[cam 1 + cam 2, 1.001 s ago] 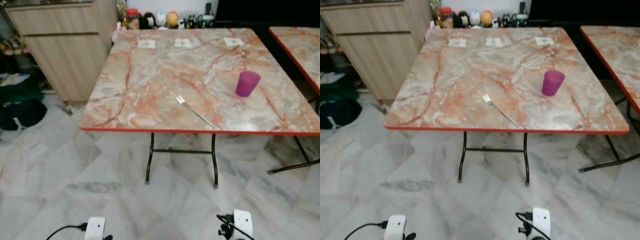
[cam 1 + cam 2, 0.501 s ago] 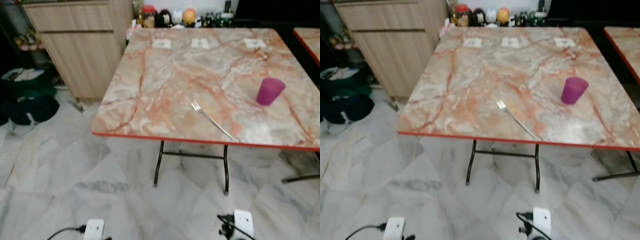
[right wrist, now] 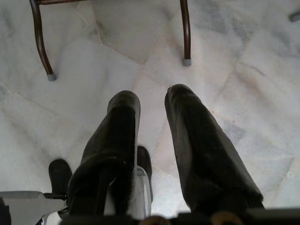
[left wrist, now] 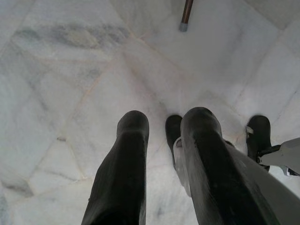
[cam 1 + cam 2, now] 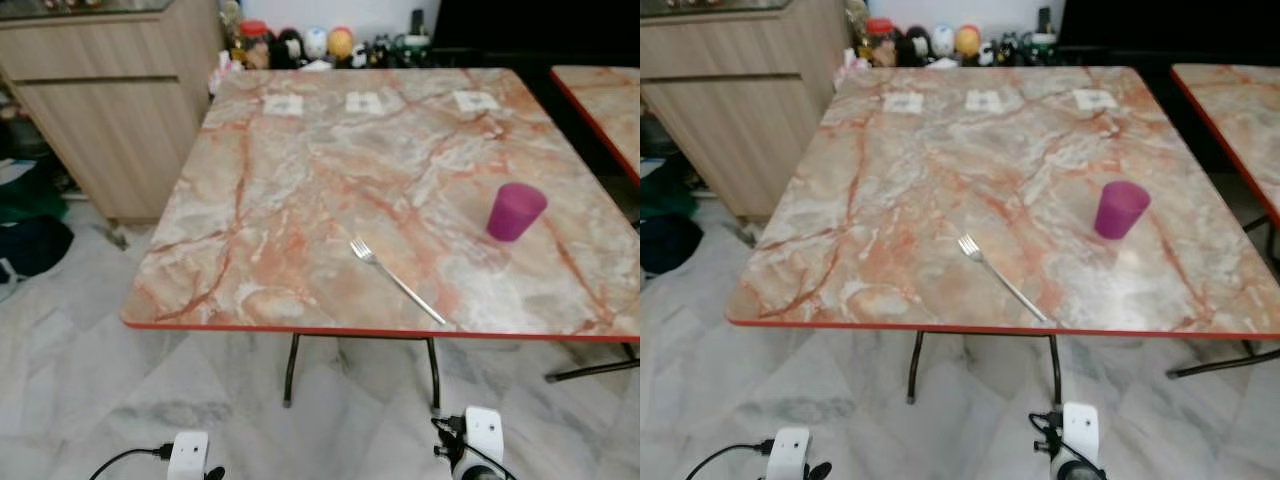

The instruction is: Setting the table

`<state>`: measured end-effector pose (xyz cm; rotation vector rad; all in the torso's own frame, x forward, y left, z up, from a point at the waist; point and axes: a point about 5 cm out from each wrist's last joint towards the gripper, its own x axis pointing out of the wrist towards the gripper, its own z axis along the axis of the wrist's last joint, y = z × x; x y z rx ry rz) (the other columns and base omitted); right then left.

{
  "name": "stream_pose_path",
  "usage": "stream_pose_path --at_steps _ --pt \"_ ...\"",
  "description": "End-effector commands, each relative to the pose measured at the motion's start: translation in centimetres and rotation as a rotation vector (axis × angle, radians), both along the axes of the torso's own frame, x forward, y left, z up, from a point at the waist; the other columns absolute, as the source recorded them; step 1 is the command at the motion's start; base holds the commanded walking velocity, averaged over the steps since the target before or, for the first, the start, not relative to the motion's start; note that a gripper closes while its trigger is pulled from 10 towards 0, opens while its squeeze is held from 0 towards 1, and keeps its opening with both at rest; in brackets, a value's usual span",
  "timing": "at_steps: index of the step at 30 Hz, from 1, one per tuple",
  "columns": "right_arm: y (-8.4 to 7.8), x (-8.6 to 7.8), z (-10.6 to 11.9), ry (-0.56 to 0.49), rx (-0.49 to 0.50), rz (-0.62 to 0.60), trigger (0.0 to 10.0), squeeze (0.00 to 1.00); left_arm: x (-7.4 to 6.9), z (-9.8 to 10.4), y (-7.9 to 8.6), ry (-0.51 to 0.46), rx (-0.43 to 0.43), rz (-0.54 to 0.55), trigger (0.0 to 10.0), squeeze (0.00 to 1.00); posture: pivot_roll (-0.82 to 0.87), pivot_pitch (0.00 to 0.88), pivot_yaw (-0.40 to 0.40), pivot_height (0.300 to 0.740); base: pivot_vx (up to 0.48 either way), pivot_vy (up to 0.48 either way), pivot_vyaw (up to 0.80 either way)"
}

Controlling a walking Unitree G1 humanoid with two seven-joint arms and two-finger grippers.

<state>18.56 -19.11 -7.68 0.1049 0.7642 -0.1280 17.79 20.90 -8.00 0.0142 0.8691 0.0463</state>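
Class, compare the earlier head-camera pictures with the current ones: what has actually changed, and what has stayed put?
Only the viewpoint changed: the head camera swung and drew nearer, so the marble-patterned table with the red edge looks larger. Nothing was grasped or released. The silver metal fork and the purple plastic cup lie as before, apart from each other. The left hand and right hand hang open over the floor.

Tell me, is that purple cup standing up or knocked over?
Standing up. The purple cup sits on its narrower base on the table, wide rim on top, apart from the fork. Whether it holds anything, cannot tell.
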Motion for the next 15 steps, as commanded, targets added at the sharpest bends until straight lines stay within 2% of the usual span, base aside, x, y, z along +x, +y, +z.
stream_pose_path --at_steps 1,8,10,11,12,13,15 --pt "-0.4 -0.2 0.1 -0.021 0.010 -0.035 10.0 0.00 -0.6 -0.3 0.0 0.020 -0.006 0.014 10.0 0.00 -0.12 0.086 0.015 0.740 0.000 0.000 0.00" --pt "-0.5 -0.1 0.3 -0.072 0.013 -0.065 10.0 0.00 -0.7 -0.4 0.0 0.022 -0.005 0.006 10.0 0.00 -0.13 0.074 0.003 0.740 0.000 0.000 0.00" --pt "-1.0 1.7 2.1 -0.240 -0.038 -0.020 10.0 0.00 -0.7 -0.4 0.0 0.022 -0.004 0.002 10.0 0.00 -0.13 0.071 0.002 0.740 0.000 0.000 0.00" --pt "-1.2 3.3 5.6 -0.478 -0.066 0.003 10.0 0.00 -0.8 -0.4 0.0 0.022 -0.004 0.000 10.0 0.00 -0.13 0.070 0.002 0.740 0.000 0.000 0.00" --pt "-1.2 3.3 5.6 -0.478 -0.066 0.003 10.0 0.00 -0.8 -0.4 0.0 0.022 -0.004 0.000 10.0 0.00 -0.13 0.070 0.002 0.740 0.000 0.000 0.00" --pt "-1.3 3.2 7.8 -0.583 -0.073 0.012 10.0 0.00 -0.8 -0.4 0.0 0.022 -0.004 -0.002 10.0 0.00 -0.14 0.068 0.000 0.740 0.000 0.000 0.00" --pt "-1.3 2.7 8.8 -0.622 -0.099 0.037 10.0 0.00 -0.8 -0.4 0.0 0.023 -0.004 -0.004 10.0 0.00 -0.14 0.067 0.000 0.740 0.000 0.000 0.00"
